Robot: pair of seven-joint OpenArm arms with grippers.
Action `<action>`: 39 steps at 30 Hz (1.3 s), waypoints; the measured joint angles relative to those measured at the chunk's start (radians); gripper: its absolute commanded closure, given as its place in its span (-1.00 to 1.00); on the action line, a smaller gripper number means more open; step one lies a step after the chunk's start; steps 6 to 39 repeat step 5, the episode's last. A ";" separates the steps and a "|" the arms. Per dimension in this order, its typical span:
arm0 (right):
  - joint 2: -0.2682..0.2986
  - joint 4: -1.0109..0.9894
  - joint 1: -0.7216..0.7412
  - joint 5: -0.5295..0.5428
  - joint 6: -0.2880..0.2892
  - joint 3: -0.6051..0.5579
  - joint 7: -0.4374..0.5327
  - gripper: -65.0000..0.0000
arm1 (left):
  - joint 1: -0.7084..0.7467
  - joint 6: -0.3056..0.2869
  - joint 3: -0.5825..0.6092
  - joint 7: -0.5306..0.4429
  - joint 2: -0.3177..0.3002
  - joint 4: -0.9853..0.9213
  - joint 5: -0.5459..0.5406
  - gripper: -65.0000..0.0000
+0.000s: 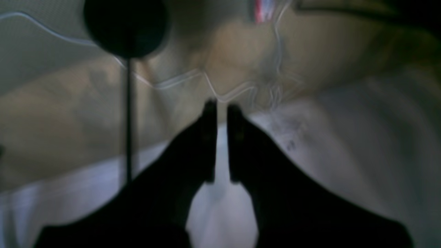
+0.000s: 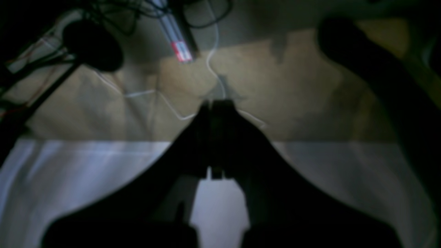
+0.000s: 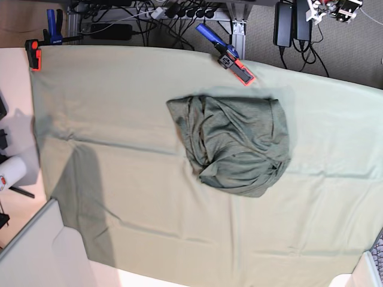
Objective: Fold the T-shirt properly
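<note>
The T-shirt (image 3: 236,146) lies in a crumpled, rounded heap of dark olive fabric, right of centre on the mint-green table cloth (image 3: 119,119). Neither arm appears in the base view. In the left wrist view my left gripper (image 1: 221,105) hangs over the pale cloth edge (image 1: 344,155) and tan floor. Its fingers stand a narrow slit apart with nothing between them. In the right wrist view my right gripper (image 2: 217,103) is shut and empty, above the cloth edge (image 2: 86,172). The shirt shows in neither wrist view.
A blue-and-orange clamp (image 3: 230,57) pins the cloth at the back edge near the shirt, and an orange clamp (image 3: 34,55) holds the back left corner. Cables and power bricks (image 3: 293,24) lie behind the table. A white roll (image 3: 11,172) sits at the left.
</note>
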 measured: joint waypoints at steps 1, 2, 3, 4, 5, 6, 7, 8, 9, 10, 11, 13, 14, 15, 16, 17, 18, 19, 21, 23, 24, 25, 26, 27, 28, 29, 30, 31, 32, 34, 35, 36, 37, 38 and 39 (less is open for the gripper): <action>-0.003 -0.031 0.035 -0.004 0.000 -0.025 0.000 1.00 | -0.015 0.000 0.000 -0.005 0.024 -0.018 0.007 0.82; -0.006 -0.057 0.069 0.000 0.000 -0.050 0.000 1.00 | -0.027 -0.001 0.000 -0.012 0.045 -0.031 0.021 0.82; -0.009 -0.079 0.099 0.000 -0.002 -0.077 0.006 1.00 | -0.035 -0.001 0.000 -0.020 0.062 -0.036 0.042 0.82; -0.014 -0.093 0.123 -0.001 -0.004 -0.098 0.008 1.00 | -0.039 0.000 0.000 -0.029 0.076 -0.037 0.060 0.82; -0.018 -0.104 0.143 0.000 -0.005 -0.117 0.011 1.00 | -0.043 0.004 0.000 -0.034 0.088 -0.038 0.076 0.82; -0.018 -0.104 0.143 0.000 -0.005 -0.117 0.011 1.00 | -0.043 0.004 0.000 -0.034 0.088 -0.038 0.076 0.82; -0.018 -0.104 0.143 0.000 -0.005 -0.117 0.011 1.00 | -0.043 0.004 0.000 -0.034 0.088 -0.038 0.076 0.82; -0.018 -0.104 0.143 0.000 -0.005 -0.117 0.011 1.00 | -0.043 0.004 0.000 -0.034 0.088 -0.038 0.076 0.82; -0.018 -0.104 0.143 0.000 -0.005 -0.117 0.011 1.00 | -0.043 0.004 0.000 -0.034 0.088 -0.038 0.076 0.82; -0.018 -0.104 0.143 0.000 -0.005 -0.117 0.011 1.00 | -0.043 0.004 0.000 -0.034 0.088 -0.038 0.076 0.82; -0.018 -0.104 0.143 0.000 -0.005 -0.117 0.011 1.00 | -0.043 0.004 0.000 -0.034 0.088 -0.038 0.076 0.82; -0.018 -0.104 0.143 0.000 -0.005 -0.117 0.011 1.00 | -0.043 0.004 0.000 -0.034 0.088 -0.038 0.076 0.82; -0.018 -0.104 0.143 0.000 -0.005 -0.117 0.011 1.00 | -0.043 0.004 0.000 -0.034 0.088 -0.038 0.076 0.82; -0.018 -0.104 0.143 0.000 -0.005 -0.117 0.011 1.00 | -0.043 0.004 0.000 -0.034 0.088 -0.038 0.076 0.82; -0.018 -0.104 0.143 0.000 -0.005 -0.117 0.011 1.00 | -0.043 0.004 0.000 -0.034 0.088 -0.038 0.076 0.82; -0.018 -0.104 0.143 0.000 -0.005 -0.117 0.011 1.00 | -0.043 0.004 0.000 -0.034 0.088 -0.038 0.076 0.82; -0.018 -0.104 0.143 0.000 -0.005 -0.117 0.011 1.00 | -0.043 0.004 0.000 -0.034 0.088 -0.038 0.076 0.82; -0.018 -0.104 0.143 0.000 -0.005 -0.117 0.011 1.00 | -0.043 0.004 0.000 -0.034 0.088 -0.038 0.076 0.82; -0.018 -0.104 0.143 0.000 -0.005 -0.117 0.011 1.00 | -0.043 0.004 0.000 -0.034 0.088 -0.038 0.076 0.82; -0.018 -0.104 0.143 0.000 -0.005 -0.117 0.011 1.00 | -0.043 0.004 0.000 -0.034 0.088 -0.038 0.076 0.82; -0.018 -0.104 0.143 0.000 -0.005 -0.117 0.011 1.00 | -0.043 0.004 0.000 -0.034 0.088 -0.038 0.076 0.82; -0.018 -0.104 0.143 0.000 -0.005 -0.117 0.011 1.00 | -0.043 0.004 0.000 -0.034 0.088 -0.038 0.076 0.82; -0.018 -0.104 0.143 0.000 -0.005 -0.117 0.011 1.00 | -0.043 0.004 0.000 -0.034 0.088 -0.038 0.076 0.82; -0.018 -0.104 0.143 0.000 -0.005 -0.117 0.011 1.00 | -0.043 0.004 0.000 -0.034 0.088 -0.038 0.076 0.82; -0.018 -0.104 0.143 0.000 -0.005 -0.117 0.011 1.00 | -0.043 0.004 0.000 -0.034 0.088 -0.038 0.076 0.82; -0.018 -0.104 0.143 0.000 -0.005 -0.117 0.011 1.00 | -0.043 0.004 0.000 -0.034 0.088 -0.038 0.076 0.82; -0.018 -0.104 0.143 0.000 -0.005 -0.117 0.011 1.00 | -0.043 0.004 0.000 -0.034 0.088 -0.038 0.076 0.82; -0.018 -0.104 0.143 0.000 -0.005 -0.117 0.011 1.00 | -0.043 0.004 0.000 -0.034 0.088 -0.038 0.076 0.82; -0.018 -0.104 0.143 0.000 -0.005 -0.117 0.011 1.00 | -0.043 0.004 0.000 -0.034 0.088 -0.038 0.076 0.82; -0.018 -0.104 0.143 0.000 -0.005 -0.117 0.011 1.00 | -0.043 0.004 0.000 -0.034 0.088 -0.038 0.076 0.82; -0.018 -0.104 0.143 0.000 -0.005 -0.117 0.011 1.00 | -0.043 0.004 0.000 -0.034 0.088 -0.038 0.076 0.82; -0.018 -0.104 0.143 0.000 -0.005 -0.117 0.011 1.00 | -0.043 0.004 0.000 -0.034 0.088 -0.038 0.076 0.82; -0.018 -0.104 0.143 0.000 -0.005 -0.117 0.011 1.00 | -0.043 0.004 0.000 -0.034 0.088 -0.038 0.076 0.82; -0.018 -0.104 0.143 0.000 -0.005 -0.117 0.011 1.00 | -0.043 0.004 0.000 -0.034 0.088 -0.038 0.076 0.82; -0.018 -0.104 0.143 0.000 -0.005 -0.117 0.011 1.00 | -0.043 0.004 0.000 -0.034 0.088 -0.038 0.076 0.82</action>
